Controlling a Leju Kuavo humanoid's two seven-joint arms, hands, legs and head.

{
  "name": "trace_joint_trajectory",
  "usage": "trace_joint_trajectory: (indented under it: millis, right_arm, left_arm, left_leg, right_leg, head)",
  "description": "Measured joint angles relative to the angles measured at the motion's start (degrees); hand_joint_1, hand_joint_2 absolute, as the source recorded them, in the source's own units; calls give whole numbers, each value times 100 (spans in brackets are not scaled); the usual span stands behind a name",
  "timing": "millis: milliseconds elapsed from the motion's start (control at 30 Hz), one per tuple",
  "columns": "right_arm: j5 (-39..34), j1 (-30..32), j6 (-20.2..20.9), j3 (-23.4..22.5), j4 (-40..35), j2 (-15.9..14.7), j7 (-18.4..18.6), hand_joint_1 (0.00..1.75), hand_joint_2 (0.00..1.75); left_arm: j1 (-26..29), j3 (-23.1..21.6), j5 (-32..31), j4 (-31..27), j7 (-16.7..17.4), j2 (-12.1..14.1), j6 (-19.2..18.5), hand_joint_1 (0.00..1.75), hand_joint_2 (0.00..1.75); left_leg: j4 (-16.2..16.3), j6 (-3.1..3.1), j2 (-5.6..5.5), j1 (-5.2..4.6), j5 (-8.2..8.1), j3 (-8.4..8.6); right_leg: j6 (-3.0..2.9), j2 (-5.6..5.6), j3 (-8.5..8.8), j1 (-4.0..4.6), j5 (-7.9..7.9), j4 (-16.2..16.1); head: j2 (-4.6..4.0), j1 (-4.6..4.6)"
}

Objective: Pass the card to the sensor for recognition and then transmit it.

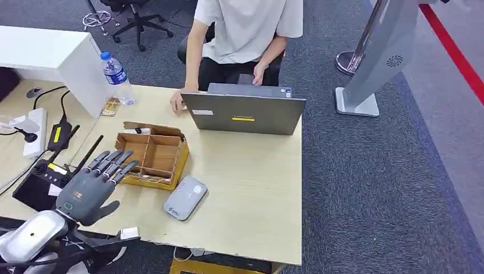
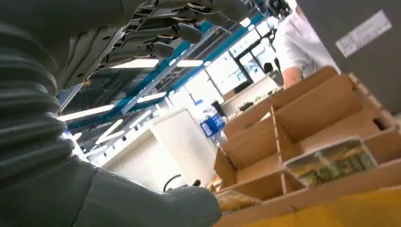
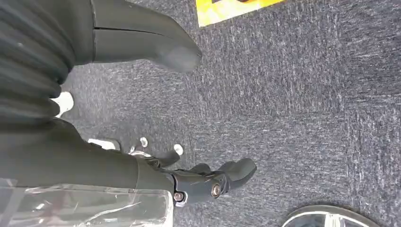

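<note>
The left hand [image 1: 91, 191] hovered with fingers spread, holding nothing, beside the divided cardboard box [image 1: 153, 154]. A grey sensor [image 1: 185, 197] lay just right of it. The left wrist view showed a card [image 2: 331, 161] inside a compartment. The right hand [image 3: 142, 47] hung over carpet, fingers loosely apart, empty. Beyond stood a laptop [image 1: 245, 113], a bottle [image 1: 117, 77] and a seated person [image 1: 245, 34].
</note>
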Motion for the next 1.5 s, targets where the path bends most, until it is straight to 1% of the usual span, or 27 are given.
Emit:
trace_joint_trajectory:
  millis: [100,200,267,367,500,600,700,900,1067,1500]
  right_arm:
    - [68,-8,7,0,0,0,2,0,175]
    - [130,-14,24,0,2,0,0,0,175]
    - [186,-21,26,0,2,0,-4,0,175]
    - [263,-44,59,2,2,0,-17,0,175]
    - [367,-73,85,2,2,0,-39,0,175]
    - [372,-82,87,2,2,0,-42,0,175]
    - [376,-85,103,2,2,0,-42,0,175]
    - [376,-84,120,2,2,-2,-42,0,175]
    - [376,-83,118,2,0,-2,-42,0,175]
    - [378,-83,125,2,0,-2,-46,0,175]
  left_arm:
    - [-255,0,92,334,20,-33,-129,0,175]
    - [-591,-9,68,779,2,-171,-64,0,175]
    - [-852,-26,-57,1153,42,-395,124,0,175]
    - [-1172,-72,-340,1676,131,-735,635,0,175]
    - [-1340,-105,-609,2170,175,-1242,1164,0,175]
    - [-1379,-129,-653,2405,173,-1497,1285,0,175]
    - [-1384,-144,-660,2527,103,-1663,1309,0,175]
    - [-1391,-265,-601,2617,20,-1777,1169,0,175]
    - [-1389,-284,-568,2617,2,-1777,1081,0,175]
    - [-1388,-367,-502,2612,-11,-1777,1060,0,175]
  left_leg:
    - [0,0,-3,-1,0,1]
    - [0,2,-4,-1,2,4]
    - [0,0,-9,-2,5,4]
    - [1,0,-8,-3,5,6]
    - [1,0,-6,-5,4,6]
    - [1,0,-6,-6,4,6]
    - [1,0,-6,-6,2,6]
    - [1,1,-5,-5,2,6]
    - [1,1,-5,-5,3,6]
    - [1,1,-5,-5,2,6]
  right_leg:
    - [1,-2,2,0,1,-1]
    - [0,-2,3,-1,3,0]
    - [0,-7,6,-1,3,0]
    - [0,-8,7,-2,4,0]
    - [0,-5,6,-3,4,-1]
    - [0,-3,4,-4,3,-2]
    - [0,-3,3,-4,3,-2]
    - [0,-3,3,-3,2,-1]
    - [0,-2,3,-3,2,0]
    - [0,-2,3,-3,2,-1]
  head:
    - [0,0]
    - [0,0]
    - [0,0]
    - [0,-2]
    - [0,0]
    - [0,0]
    - [0,0]
    - [0,0]
    - [0,-2]
    - [0,0]
